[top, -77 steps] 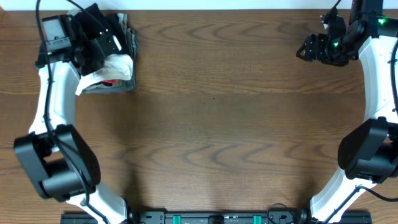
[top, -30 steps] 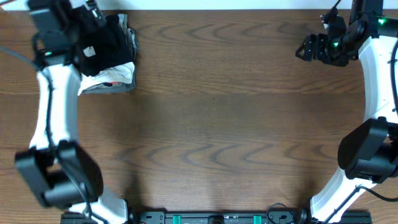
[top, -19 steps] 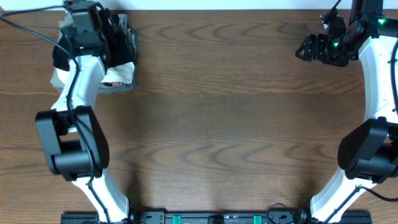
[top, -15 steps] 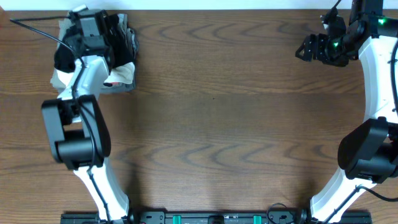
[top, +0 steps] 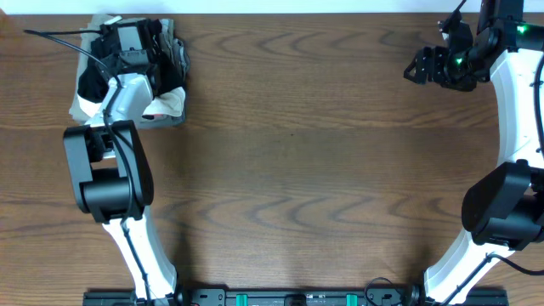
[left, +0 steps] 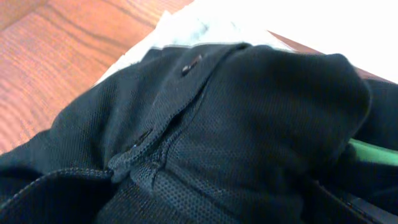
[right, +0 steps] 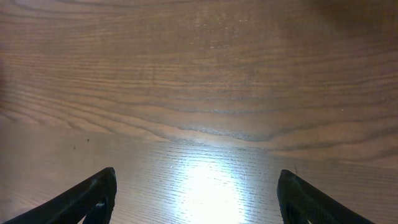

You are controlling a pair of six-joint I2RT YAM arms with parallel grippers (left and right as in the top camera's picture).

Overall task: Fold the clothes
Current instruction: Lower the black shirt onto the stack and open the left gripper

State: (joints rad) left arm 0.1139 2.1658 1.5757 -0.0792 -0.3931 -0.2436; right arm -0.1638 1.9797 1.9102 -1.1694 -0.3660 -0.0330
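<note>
The clothes, a black mesh shirt (top: 88, 82) with a buttoned placket, lie crumpled on top of a pile at the table's far left corner. In the left wrist view the black shirt (left: 249, 124) fills more than half the picture and hides the fingers. My left gripper (top: 127, 53) is down in the pile, jaws wide, pressed against the black fabric. No cloth is caught between them. My right gripper (top: 416, 68) hovers at the far right, open, over bare wood (right: 202, 205).
A white garment (top: 170, 100) with a red print lies under the black shirt, white cloth (left: 186, 28) showing behind it. A grey-olive garment (top: 179, 58) lies at the pile's right side. The wooden table (top: 297, 170) ends just behind the pile.
My left arm has swung from the pile's left side onto the pile and lowered into the black shirt. The right arm has not moved.
</note>
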